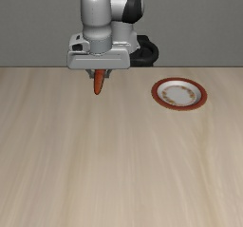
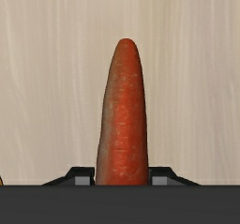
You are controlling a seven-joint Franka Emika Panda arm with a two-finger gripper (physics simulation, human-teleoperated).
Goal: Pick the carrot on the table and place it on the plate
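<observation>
Clearly the carry step was in hand. Left of centre in the upper half of the exterior view, the gripper [image 1: 99, 71] was clamped on the carrot [image 1: 98, 85], which hung tip down and seemed clear of the table [image 1: 57, 164]. The wrist view showed the carrot's thick end pinched from both sides, with wood beyond its tip. Toward the exterior view's right, at much the same height in the frame, lay the plate [image 1: 180, 94], well apart from the carrot. Next, as I judged it, came a sideways carry over the plate, then a gentle lowering and release.
</observation>
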